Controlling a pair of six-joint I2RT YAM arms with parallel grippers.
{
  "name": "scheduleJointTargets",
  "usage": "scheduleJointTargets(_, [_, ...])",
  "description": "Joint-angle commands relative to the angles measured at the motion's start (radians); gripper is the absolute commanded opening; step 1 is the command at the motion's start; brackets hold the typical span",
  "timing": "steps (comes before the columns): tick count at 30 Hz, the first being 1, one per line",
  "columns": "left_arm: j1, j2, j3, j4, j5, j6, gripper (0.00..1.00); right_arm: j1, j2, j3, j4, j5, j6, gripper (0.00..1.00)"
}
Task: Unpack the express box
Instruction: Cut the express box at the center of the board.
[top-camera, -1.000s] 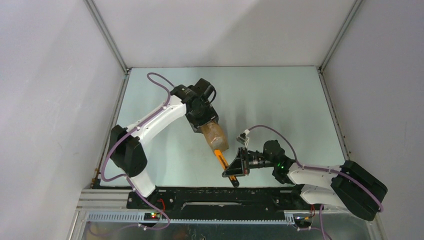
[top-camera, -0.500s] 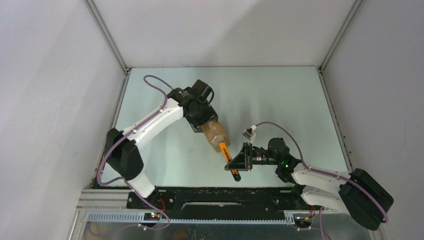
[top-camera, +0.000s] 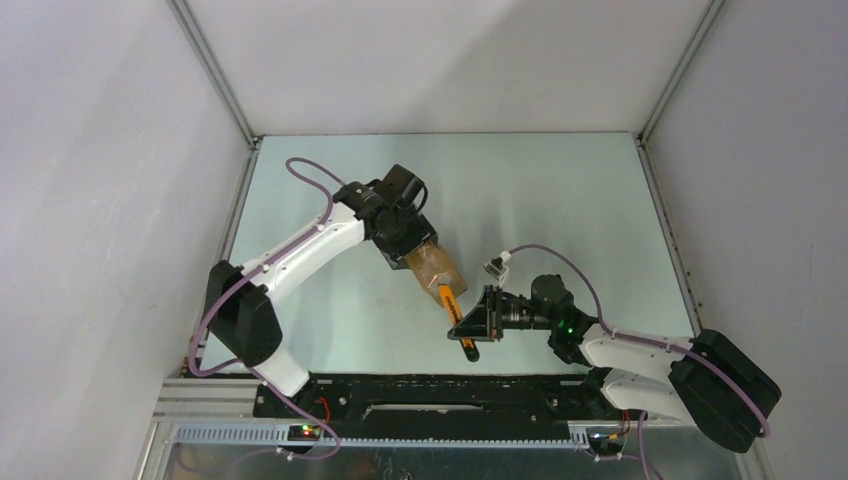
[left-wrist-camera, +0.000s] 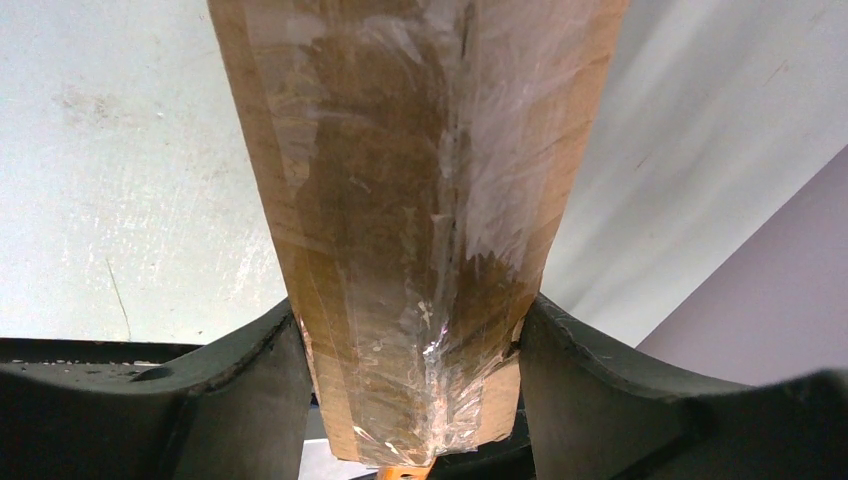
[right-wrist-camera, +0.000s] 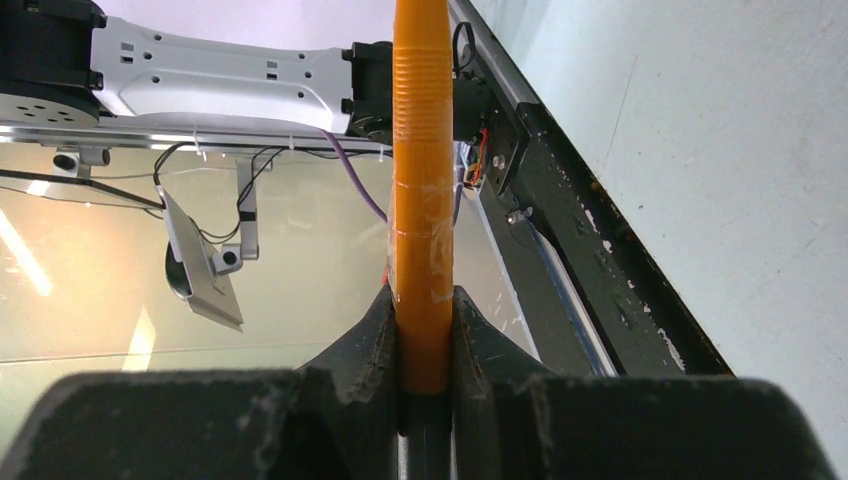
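A: Where's the express box (top-camera: 432, 266)?
B: Middle of the desk (top-camera: 560, 200), clear tape over its visible face, pinched across its width by the left end effector (left-wrist-camera: 412, 385).
A: Right end effector (right-wrist-camera: 424, 345)?
B: Clamped on the orange utility knife (right-wrist-camera: 421, 180) (black end toward the arm bases). Its orange end meets the box's near end, there to cut it open.
A: Around?
B: Black base rail (top-camera: 430, 390), purple cables (top-camera: 305, 165), white walls (top-camera: 90, 200).

Pale-green tbl (top-camera: 560, 200) w/ black rail (top-camera: 420, 392) along near edge.
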Motion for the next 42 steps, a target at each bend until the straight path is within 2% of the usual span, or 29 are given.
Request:
scheduleJointTargets(1, [-0.006,-0.054,-0.016,0.033,0.020,-0.022,0.46,0.003,0.007,0.015,0.067,0.018,-0.001,0.00])
scheduleJointTargets(33, [-0.004,-0.059,-0.062,0.054,0.020,-0.026,0.45,0.000,-0.095,0.006,-0.015,0.032,-0.014,0.00])
scheduleJointTargets(42, [-0.005,-0.068,-0.062,0.056,0.025,-0.026,0.45,0.002,-0.019,0.007,0.053,0.023,0.001,0.00])
